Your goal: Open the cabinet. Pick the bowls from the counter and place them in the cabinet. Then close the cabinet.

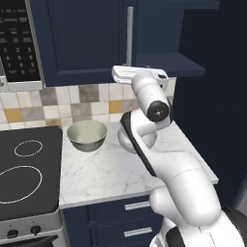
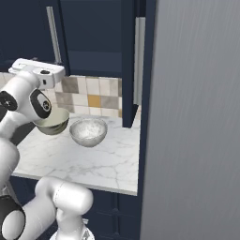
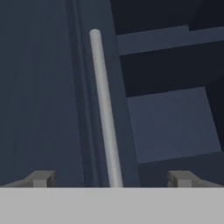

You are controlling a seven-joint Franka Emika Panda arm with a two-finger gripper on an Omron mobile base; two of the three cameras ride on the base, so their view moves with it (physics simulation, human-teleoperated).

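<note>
Presently the gripper [image 3: 111,178], jaws spread, faces the left door's handle [image 3: 104,109] on the cabinet [image 3: 39,87]; right door open. Risk: a slipping grasp.

Left base view: behind arm, left side, looks forward and down over white grey-veined marble surface [image 1: 106,176]. Right base view: same surface [image 2: 93,161], from right. Both share beige-grey round bowl [image 1: 87,135] [image 2: 52,122]. Hand view: close on long silver bar handle [image 3: 105,113] of dark navy cabinet door [image 3: 39,87].
</note>
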